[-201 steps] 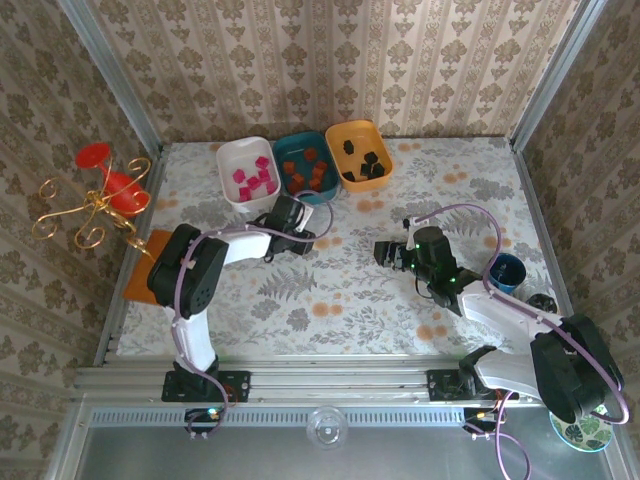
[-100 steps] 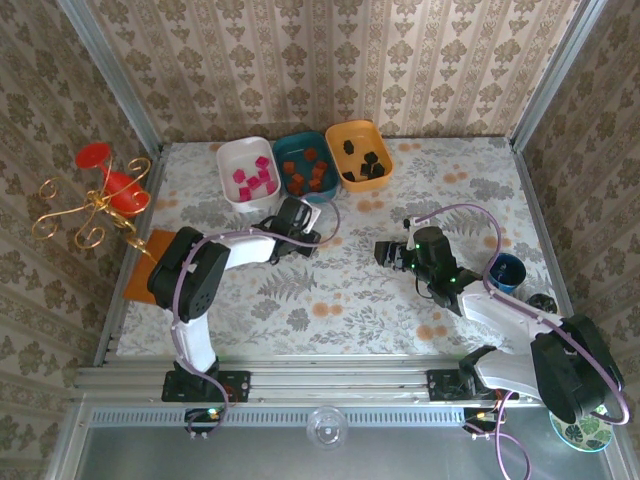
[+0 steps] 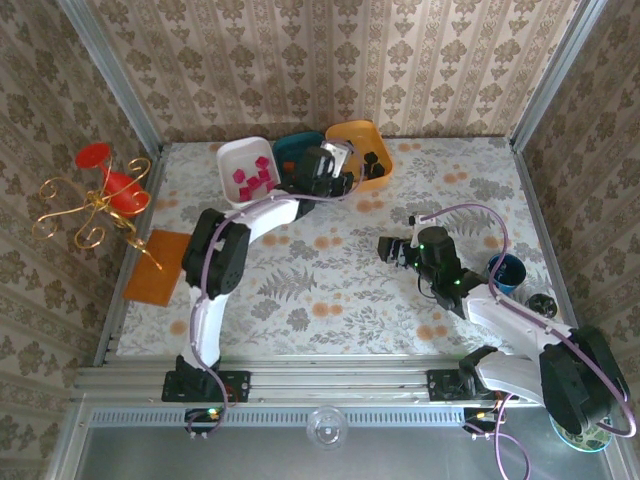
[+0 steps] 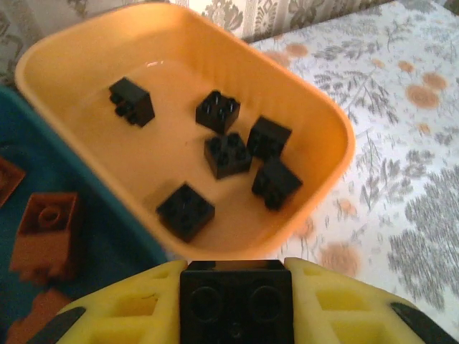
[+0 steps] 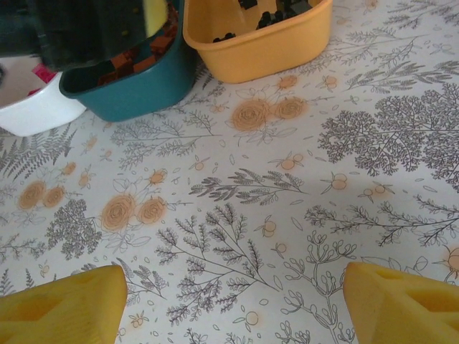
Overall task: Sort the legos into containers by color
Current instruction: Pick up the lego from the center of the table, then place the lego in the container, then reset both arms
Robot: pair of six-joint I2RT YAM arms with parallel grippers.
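A floral-patterned desk (image 3: 330, 290) is seen, walled in by patterned panels, with 2 arms mounted at its near edge. The left arm (image 3: 215, 255) is stretched far toward the back of the desk, while the right arm (image 3: 500, 320) is bent over the right-centre of it. 3 trays are lined up side by side at the far edge: a white tray (image 3: 228, 150) on the left, a teal tray (image 3: 295, 145) in the middle and an orange tray (image 4: 315, 122) on the right, each touching its neighbour. An orange-brown mat (image 3: 155, 265) is laid at the left edge, and a small blue cup (image 3: 506, 270) is placed near the right edge. The left gripper (image 3: 337, 163) is held above the near rim of the orange tray, just beside the teal one, and is clamped tight on a black lego (image 4: 237, 297) between its yellow fingers (image 4: 136, 312). The right gripper (image 3: 388, 249) is spread wide above bare desk, and nothing is held in it. 6 black legos (image 4: 227, 155) are scattered inside the orange tray, orange-red legos (image 4: 44, 229) are seen in the teal tray, and pink legos (image 3: 255, 178) are gathered in the white tray.
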